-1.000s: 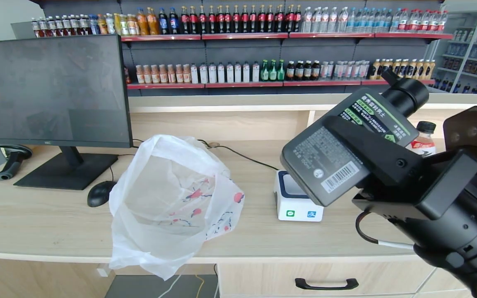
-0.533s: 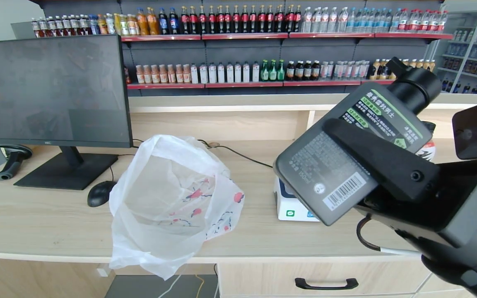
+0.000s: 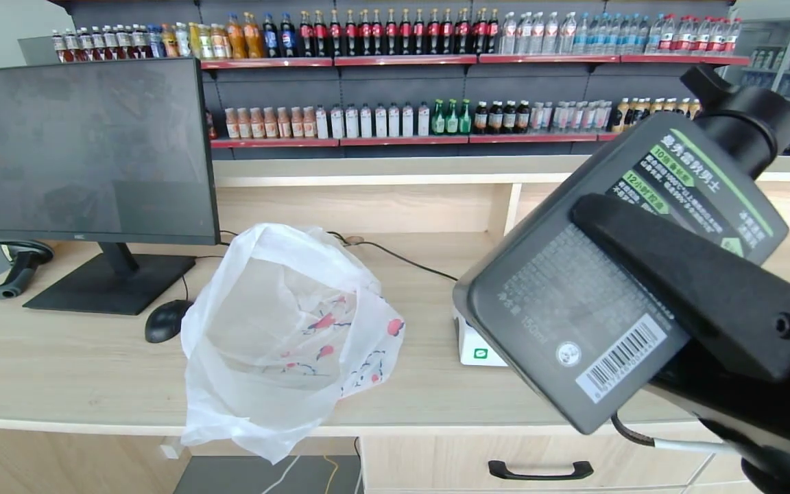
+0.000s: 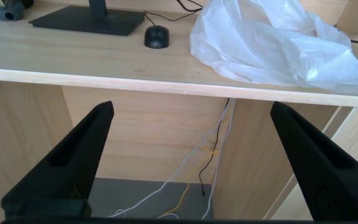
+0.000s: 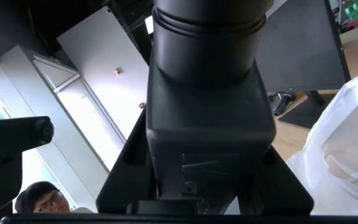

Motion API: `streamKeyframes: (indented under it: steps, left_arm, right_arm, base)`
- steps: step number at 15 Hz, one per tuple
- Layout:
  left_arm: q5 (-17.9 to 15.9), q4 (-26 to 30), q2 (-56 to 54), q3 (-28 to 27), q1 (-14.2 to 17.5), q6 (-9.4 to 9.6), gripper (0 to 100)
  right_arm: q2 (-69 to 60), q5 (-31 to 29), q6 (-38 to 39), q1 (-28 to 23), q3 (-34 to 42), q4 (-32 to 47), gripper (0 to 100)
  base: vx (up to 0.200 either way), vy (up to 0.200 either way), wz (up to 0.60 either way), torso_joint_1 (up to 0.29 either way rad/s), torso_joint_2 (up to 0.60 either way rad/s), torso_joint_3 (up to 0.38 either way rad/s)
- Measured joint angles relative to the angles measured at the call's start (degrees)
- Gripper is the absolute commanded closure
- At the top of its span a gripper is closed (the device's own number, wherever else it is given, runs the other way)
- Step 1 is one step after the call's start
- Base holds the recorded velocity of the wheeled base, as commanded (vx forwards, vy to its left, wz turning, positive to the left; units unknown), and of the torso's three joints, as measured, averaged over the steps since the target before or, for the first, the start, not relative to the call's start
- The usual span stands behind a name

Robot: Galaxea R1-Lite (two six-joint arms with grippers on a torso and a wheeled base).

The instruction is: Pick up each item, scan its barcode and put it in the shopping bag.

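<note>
Dark grey bottle (image 3: 559,302) with green-and-white label; white shopping bag (image 3: 285,329), red-patterned.

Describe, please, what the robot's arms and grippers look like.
Both are matte black. The left gripper has two tapering wedge-shaped fingers. The right gripper has a broad, flat, round-ended finger with a small screw hole near its base; a thin cable, black then white, loops beneath it.

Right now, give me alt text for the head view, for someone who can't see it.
The right gripper holds a dark bottle, tilted, close to the camera, barcode label facing it, partly covering the white scanner on the wooden counter. A white shopping bag stands open farther left, near a monitor.
</note>
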Motion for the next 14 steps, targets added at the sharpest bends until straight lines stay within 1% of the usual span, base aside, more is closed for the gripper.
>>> streamKeyframes:
  steps: [9, 11, 13, 14]
  left_arm:
    - [0.0, 0.0, 0.0, 0.0, 0.0, 0.0, 0]
    - [0.0, 0.0, 0.0, 0.0, 0.0, 0.0, 0]
    - [0.0, 0.0, 0.0, 0.0, 0.0, 0.0, 0]
    - [0.0, 0.0, 0.0, 0.0, 0.0, 0.0, 0]
  right_arm:
    - [-0.54, 0.35, -3.79, 0.18, 1.51, 0.07, 100]
    - [-0.21, 2.01, -8.29, 0.07, 3.67, 0.02, 100]
    - [-0.07, 7.98, -16.31, -0.04, 8.52, 0.13, 100]
    - [-0.05, 8.97, -18.27, -0.15, 10.53, 0.11, 100]
  base:
    - [0.0, 0.0, 0.0, 0.0, 0.0, 0.0]
    - [0.0, 0.0, 0.0, 0.0, 0.0, 0.0]
    - [0.0, 0.0, 0.0, 0.0, 0.0, 0.0]
    - [0.0, 0.0, 0.0, 0.0, 0.0, 0.0]
